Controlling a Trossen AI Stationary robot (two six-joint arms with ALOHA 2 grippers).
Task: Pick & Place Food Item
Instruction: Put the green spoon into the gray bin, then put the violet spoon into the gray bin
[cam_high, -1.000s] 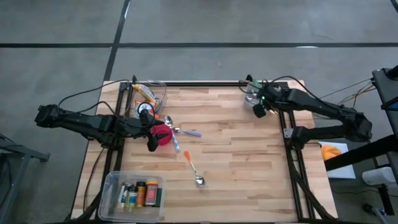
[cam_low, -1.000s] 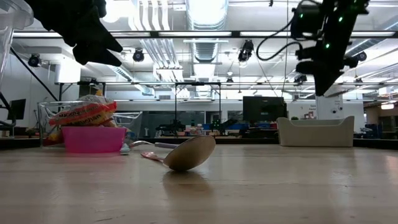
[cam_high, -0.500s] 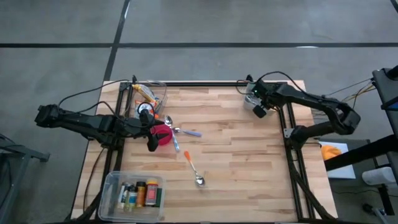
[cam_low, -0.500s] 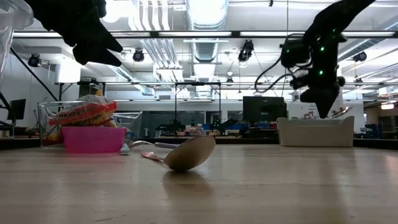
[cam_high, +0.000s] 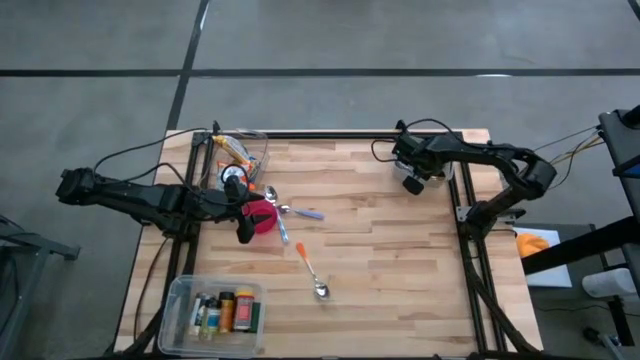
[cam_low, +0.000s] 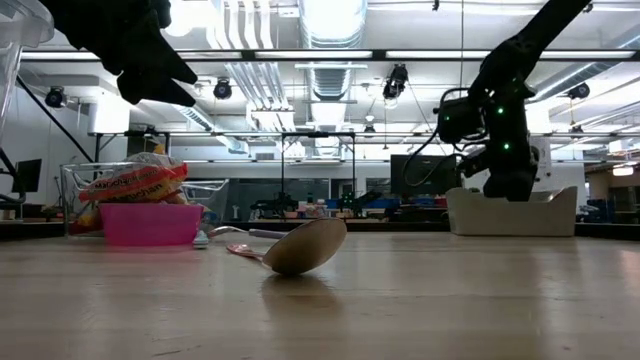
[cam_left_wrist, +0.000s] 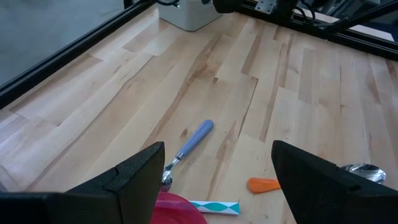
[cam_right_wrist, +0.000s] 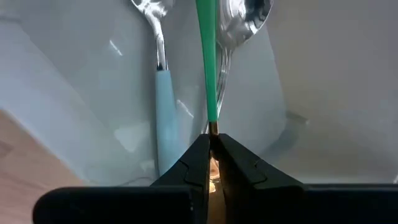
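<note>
A butcher-block table (cam_high: 380, 270) sits on a grey concrete floor; seen from table height, a workshop with bright ceiling lights lies behind it.

In the overhead view, the right gripper (cam_high: 412, 180) is at the upper right of the table, dipped into a pale tray (cam_low: 510, 212) at that corner. Its wrist view shows the fingers pinched almost together on the metal neck of a green-handled spoon (cam_right_wrist: 211, 56), which hangs into the tray next to a light-blue-handled spoon (cam_right_wrist: 160, 93). The grip at the neck probably lets the spoon go in lengthwise among those already there.

The left gripper (cam_high: 244, 222) hovers at centre left, just over a pink bowl (cam_high: 262, 216), its fingers spread wide and empty, likely waiting its turn or lining up on something below.

The food item, an orange and red snack packet (cam_low: 132, 183), lies in a clear bin (cam_high: 240, 155) at the upper left, just behind the bowl, so it appears not yet to have been picked up.

Three more spoons lie loose around the middle: a purple-handled spoon (cam_high: 300, 212) and a teal-patterned spoon (cam_high: 279, 224) just right of the bowl, and an orange-handled spoon (cam_high: 311, 272) lower down. An open box of small bottles (cam_high: 215, 312) sits at the lower left, well away from either arm.
</note>
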